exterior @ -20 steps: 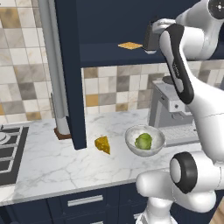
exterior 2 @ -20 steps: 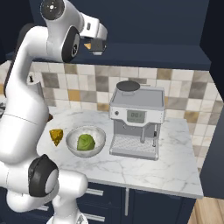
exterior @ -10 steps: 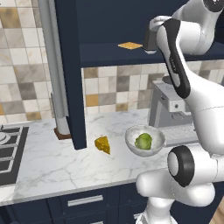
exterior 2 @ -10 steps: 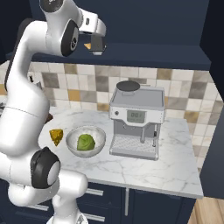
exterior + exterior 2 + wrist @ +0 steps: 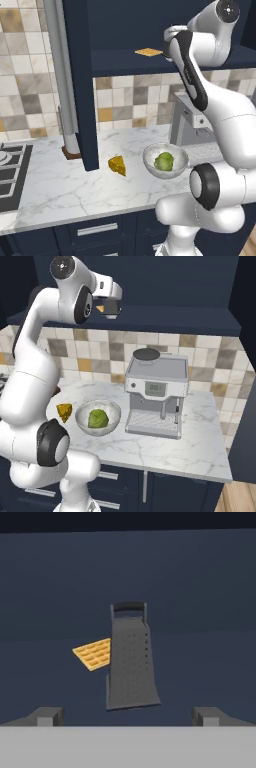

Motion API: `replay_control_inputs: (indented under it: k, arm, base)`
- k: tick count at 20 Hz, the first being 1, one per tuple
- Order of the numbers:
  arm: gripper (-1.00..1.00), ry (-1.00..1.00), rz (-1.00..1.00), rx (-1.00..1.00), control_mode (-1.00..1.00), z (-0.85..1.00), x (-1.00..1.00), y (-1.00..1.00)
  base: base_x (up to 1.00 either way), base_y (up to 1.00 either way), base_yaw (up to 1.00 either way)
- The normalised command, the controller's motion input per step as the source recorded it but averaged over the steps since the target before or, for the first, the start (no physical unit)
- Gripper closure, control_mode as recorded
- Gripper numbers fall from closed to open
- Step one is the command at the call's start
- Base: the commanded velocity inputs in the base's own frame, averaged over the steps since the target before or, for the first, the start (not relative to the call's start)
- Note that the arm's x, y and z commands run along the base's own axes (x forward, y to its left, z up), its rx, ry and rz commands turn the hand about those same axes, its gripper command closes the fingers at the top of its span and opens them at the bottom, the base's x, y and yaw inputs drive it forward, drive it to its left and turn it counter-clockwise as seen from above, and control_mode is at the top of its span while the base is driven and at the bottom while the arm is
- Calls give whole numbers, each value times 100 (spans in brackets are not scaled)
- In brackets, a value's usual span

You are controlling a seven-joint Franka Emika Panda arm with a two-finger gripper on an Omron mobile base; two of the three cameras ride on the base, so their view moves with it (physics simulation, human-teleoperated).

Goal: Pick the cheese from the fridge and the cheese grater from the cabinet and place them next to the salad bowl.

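The cheese grater [image 5: 131, 662], dark grey and tapered with a handle loop on top, stands upright on the shelf of the navy cabinet [image 5: 120, 61] straight ahead of my gripper [image 5: 128, 716]. The jaws are open and empty, one tip on each side, still short of the grater. From the right base view the gripper [image 5: 111, 309] is raised at the cabinet's shelf edge. On the counter below, the cheese [image 5: 117, 165] [image 5: 64, 411] lies just left of the salad bowl [image 5: 146, 157] [image 5: 80, 414]. The fridge is out of view.
A flat orange checkered square [image 5: 93, 653] [image 5: 148, 51] lies on the shelf behind and left of the grater. A silver coffee machine [image 5: 156, 393] stands right of the bowl. The open cabinet door [image 5: 82, 85] hangs at the left, with a stove [image 5: 10, 170] beyond it.
The hand has edged a little further in toward the cabinet shelf. The jaws stayed open; the cheese and bowl have not moved.
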Motion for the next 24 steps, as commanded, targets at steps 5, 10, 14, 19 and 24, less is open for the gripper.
replay_control_inputs:
  k: [5, 10, 14, 19, 24]
  arm:
    - [-100, 0, 0, 0, -100, 0, 52, -1]
    - [-100, 2, 0, 0, -100, 0, 42, -5]
    - [-100, 0, 0, 0, -100, 0, 37, -11]
    - [-100, 3, 3, 0, -100, 0, 36, -6]
    - [-100, 1, 3, 0, -100, 0, 31, -4]
  base:
    - [0, 0, 0]
    - [0, 0, 0]
    - [0, 0, 0]
    - [0, 0, 0]
    - [0, 0, 0]
